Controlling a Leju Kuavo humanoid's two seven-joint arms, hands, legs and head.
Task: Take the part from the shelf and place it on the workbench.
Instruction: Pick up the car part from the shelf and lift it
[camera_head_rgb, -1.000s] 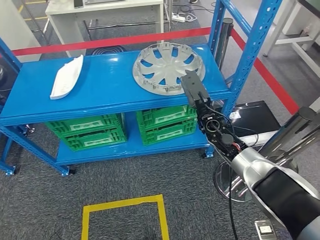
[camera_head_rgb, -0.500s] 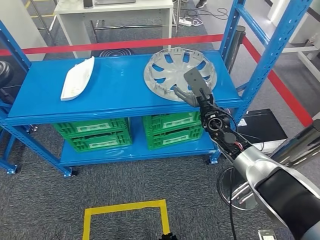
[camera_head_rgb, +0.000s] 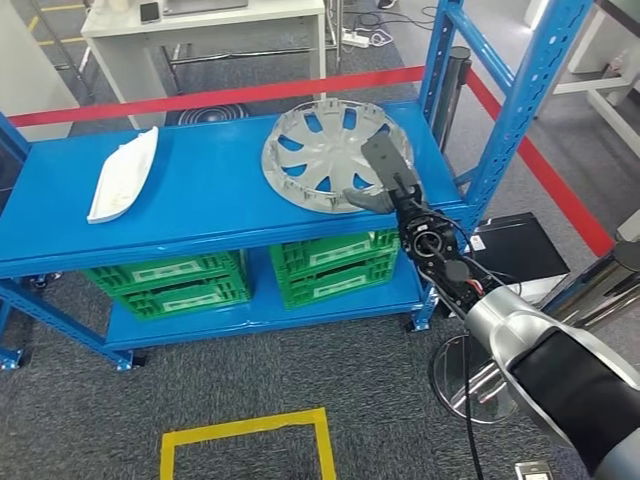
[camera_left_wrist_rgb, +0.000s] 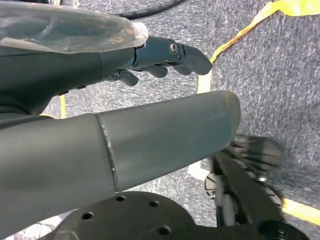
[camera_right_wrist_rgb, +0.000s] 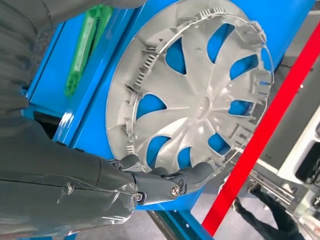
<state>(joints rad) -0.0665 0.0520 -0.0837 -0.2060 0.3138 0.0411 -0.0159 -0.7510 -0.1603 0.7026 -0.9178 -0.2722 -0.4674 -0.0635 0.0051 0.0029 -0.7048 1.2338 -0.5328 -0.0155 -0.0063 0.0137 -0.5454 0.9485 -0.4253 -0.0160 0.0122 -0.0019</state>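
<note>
Head view: the hubcap (camera_head_rgb: 335, 156) lay flat, inner side up, on the top deck of the blue shelf (camera_head_rgb: 204, 190), toward its right end. The right hand (camera_head_rgb: 383, 178) was at the hubcap's near-right rim, palm over the edge, thumb stretched out along the rim toward the left. A white part (camera_head_rgb: 121, 175) sat well apart at the left end of the deck. Green crates (camera_head_rgb: 332, 252) stood on the lower deck. Red tape ran across the floor behind the shelf, and a yellow square was taped on the carpet in front.

Left wrist view: the left hand (camera_left_wrist_rgb: 124, 115) hung over carpet and yellow tape, fingers (camera_left_wrist_rgb: 177, 54) loosely extended, holding nothing.

Right wrist view: the right hand's fingers (camera_right_wrist_rgb: 177, 181) lay along the hubcap (camera_right_wrist_rgb: 192, 95) rim, apart and not wrapped around it; whether they touched it could not be told. No grasp yet.

Judgement: the step in hand was the reach and grasp at the shelf. The next move calls for closing fingers and thumb across the rim, then lifting clear of the deck before turning to the workbench. A thin rim grip may let the hubcap tilt.
</note>
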